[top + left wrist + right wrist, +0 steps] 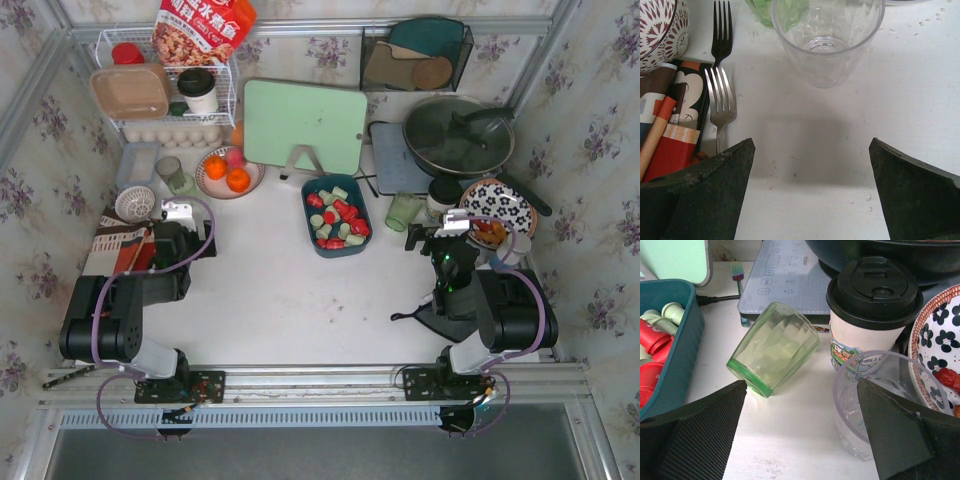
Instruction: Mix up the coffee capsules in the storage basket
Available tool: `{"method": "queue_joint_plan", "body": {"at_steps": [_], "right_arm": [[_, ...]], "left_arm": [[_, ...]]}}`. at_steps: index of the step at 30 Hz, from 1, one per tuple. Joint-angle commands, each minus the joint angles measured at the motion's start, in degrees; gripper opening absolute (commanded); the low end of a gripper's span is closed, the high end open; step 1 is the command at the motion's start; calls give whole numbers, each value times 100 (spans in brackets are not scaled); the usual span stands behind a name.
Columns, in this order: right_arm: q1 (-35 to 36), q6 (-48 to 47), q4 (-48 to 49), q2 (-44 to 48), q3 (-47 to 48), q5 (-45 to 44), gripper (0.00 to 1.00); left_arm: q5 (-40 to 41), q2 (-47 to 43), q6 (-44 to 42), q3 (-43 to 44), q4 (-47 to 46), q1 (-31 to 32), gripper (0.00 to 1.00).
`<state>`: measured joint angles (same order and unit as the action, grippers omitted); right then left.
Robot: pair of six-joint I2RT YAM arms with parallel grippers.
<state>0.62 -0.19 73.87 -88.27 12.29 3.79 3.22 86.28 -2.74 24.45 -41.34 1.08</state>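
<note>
The storage basket (345, 252) sits mid-desk, at twelve o'clock from the arm bases, and holds red and pale green coffee capsules (338, 215). At its three o'clock is an empty green glass (403, 211). The left pincer (810, 150) and right pincer (801, 385) gape wide, gripping nothing.

we see a white table (270, 300), faintly smudged, under even light with soft shadows. pale wallpaper with purple flower sprigs (600, 150) closes it in on the left, far and right sides, edged by silver metal rails (300, 28). along the near edge runs a slotted metal strip (320, 415), with a dark grey surface (300, 455) nearer still
</note>
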Motion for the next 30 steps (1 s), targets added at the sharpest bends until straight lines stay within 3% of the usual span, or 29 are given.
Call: {"method": "queue_joint_plan", "body": {"at_steps": [1,30], "right_arm": [[-7,36,29,3,3,19,100],[112,-93,113,5,-64,-40,100]], "left_arm": [[-24,-30,63,7,-137,-2,100],[-24,-31,63,7,-129,-1,100]]}}
